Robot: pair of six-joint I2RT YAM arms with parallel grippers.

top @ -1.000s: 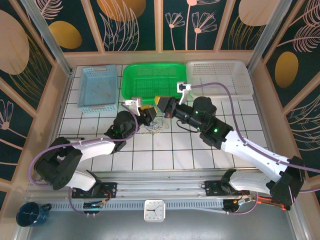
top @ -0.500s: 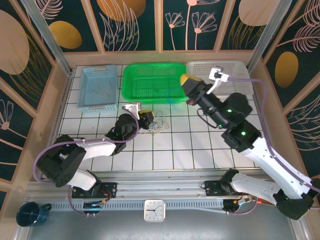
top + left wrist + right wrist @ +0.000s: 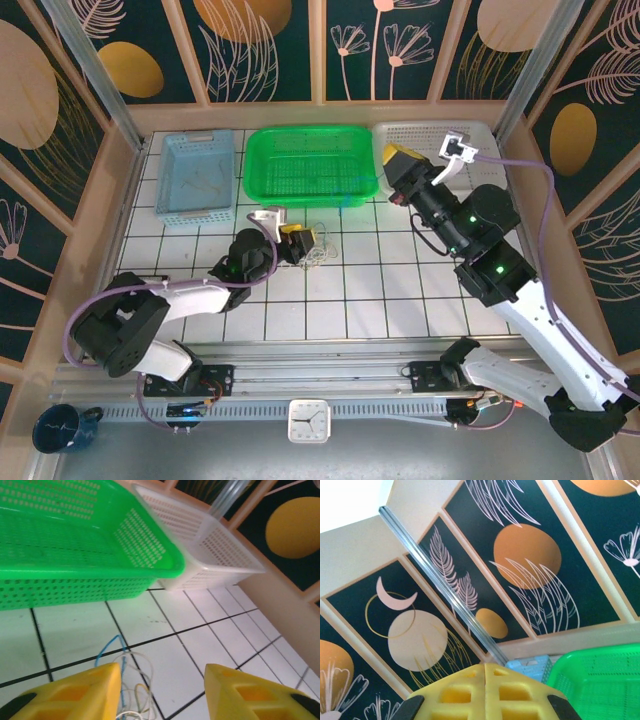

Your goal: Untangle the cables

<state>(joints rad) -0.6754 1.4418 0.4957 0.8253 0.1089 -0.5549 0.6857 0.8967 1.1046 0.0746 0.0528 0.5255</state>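
The cables (image 3: 318, 250) are a small tangle of thin blue, pale yellow and whitish wires lying on the white tiles in front of the green basket. My left gripper (image 3: 303, 240) sits low at their left edge, open. In the left wrist view the cables (image 3: 127, 677) lie just inside the left yellow finger (image 3: 75, 692), with the left gripper (image 3: 162, 695) holding nothing. My right gripper (image 3: 397, 160) is raised near the white basket, far from the tangle. The right gripper (image 3: 485, 690) is shut on a thin blue cable and points at the wall.
Three baskets line the back: a blue basket (image 3: 195, 175), a green basket (image 3: 310, 165) and a white basket (image 3: 435, 155). The green basket (image 3: 75, 545) and the white basket (image 3: 210, 550) stand close ahead of the left gripper. Wooden walls ring the table.
My right arm has lifted away from the tangle and swung back right, up beside the white basket. The left gripper has stayed low beside the cables.
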